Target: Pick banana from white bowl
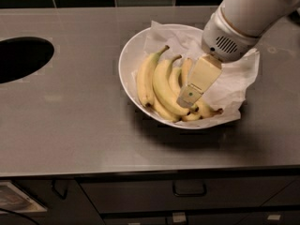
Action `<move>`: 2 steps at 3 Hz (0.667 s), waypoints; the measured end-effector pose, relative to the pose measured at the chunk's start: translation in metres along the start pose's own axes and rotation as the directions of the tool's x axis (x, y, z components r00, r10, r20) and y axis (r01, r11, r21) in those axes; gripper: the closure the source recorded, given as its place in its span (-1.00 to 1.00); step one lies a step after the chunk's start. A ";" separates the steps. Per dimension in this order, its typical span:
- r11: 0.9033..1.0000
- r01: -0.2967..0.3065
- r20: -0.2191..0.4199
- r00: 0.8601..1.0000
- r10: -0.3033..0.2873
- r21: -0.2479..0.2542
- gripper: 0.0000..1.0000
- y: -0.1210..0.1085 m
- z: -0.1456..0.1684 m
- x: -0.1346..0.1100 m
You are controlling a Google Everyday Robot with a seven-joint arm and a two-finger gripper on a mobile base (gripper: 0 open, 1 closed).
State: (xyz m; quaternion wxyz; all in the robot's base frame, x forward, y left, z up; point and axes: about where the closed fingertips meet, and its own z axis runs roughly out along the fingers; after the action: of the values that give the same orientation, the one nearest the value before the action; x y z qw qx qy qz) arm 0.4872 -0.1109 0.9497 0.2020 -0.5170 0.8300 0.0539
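Item: bunch of bananas (161, 86), lying in white bowl (124, 62) over a crumpled paper sheet (234, 78); bowl stands on steel counter (79, 125). Gripper (189, 97): angled down from the right, tip at the bunch's right side; whether released or clenched cannot be told. Step judged: seating for the grasp. Next move calls for a firm hold on one banana, then a lift clear of rim and paper
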 end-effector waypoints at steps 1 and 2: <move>1.000 -0.006 -0.013 1.000 0.006 0.008 -0.86 0.008 0.006 -0.010; 1.000 -0.010 -0.012 1.000 0.010 0.013 -0.68 0.015 0.014 -0.017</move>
State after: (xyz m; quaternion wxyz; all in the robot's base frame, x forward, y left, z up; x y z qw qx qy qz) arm 0.4849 -0.0857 0.9416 0.2001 -0.5117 0.8342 0.0464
